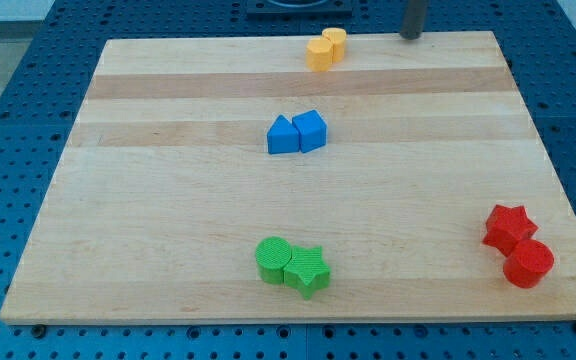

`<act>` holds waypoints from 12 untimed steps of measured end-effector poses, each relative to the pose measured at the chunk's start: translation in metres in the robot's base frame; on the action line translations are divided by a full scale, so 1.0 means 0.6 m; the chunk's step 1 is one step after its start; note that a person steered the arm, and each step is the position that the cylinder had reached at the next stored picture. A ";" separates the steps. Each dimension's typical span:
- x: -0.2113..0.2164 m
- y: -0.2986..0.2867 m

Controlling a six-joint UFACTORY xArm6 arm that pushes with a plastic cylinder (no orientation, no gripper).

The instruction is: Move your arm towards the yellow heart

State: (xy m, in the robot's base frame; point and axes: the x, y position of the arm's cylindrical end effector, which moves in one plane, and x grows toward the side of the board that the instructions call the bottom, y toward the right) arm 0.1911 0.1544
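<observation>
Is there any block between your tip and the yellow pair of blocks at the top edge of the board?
No. In the camera view, only bare wooden board lies between my tip and the yellow blocks; my tip stands to their right.
</observation>
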 end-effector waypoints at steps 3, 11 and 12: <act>0.007 -0.090; 0.002 -0.097; 0.002 -0.139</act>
